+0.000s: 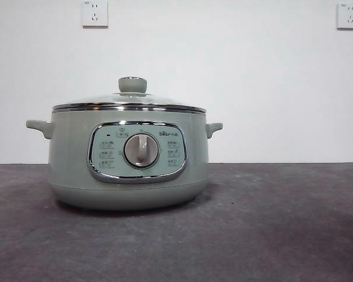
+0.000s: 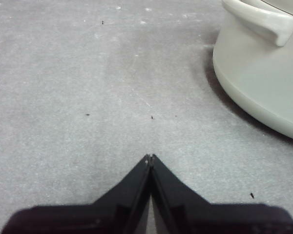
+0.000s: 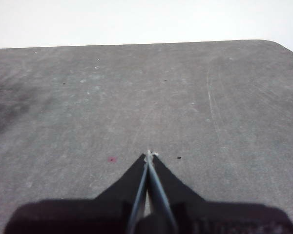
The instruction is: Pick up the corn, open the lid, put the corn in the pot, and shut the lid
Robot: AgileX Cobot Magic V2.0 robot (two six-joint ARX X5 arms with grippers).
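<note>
Pot (image 1: 70, 158) upright, dial facing camera, lid (image 1: 129, 101) seated level; left fingers (image 2: 150, 157) and right fingers (image 3: 149, 154) pressed together.

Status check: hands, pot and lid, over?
Left hand shut, empty, beside sage-green round cooker pot. Right hand shut, empty. Glass lid on. No corn visible.

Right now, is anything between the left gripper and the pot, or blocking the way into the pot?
Between the left gripper, jaws shut, and the pot only bare grey table shows. The way into the pot is blocked: the lid sits closed on its rim. No corn shows in any view.
</note>
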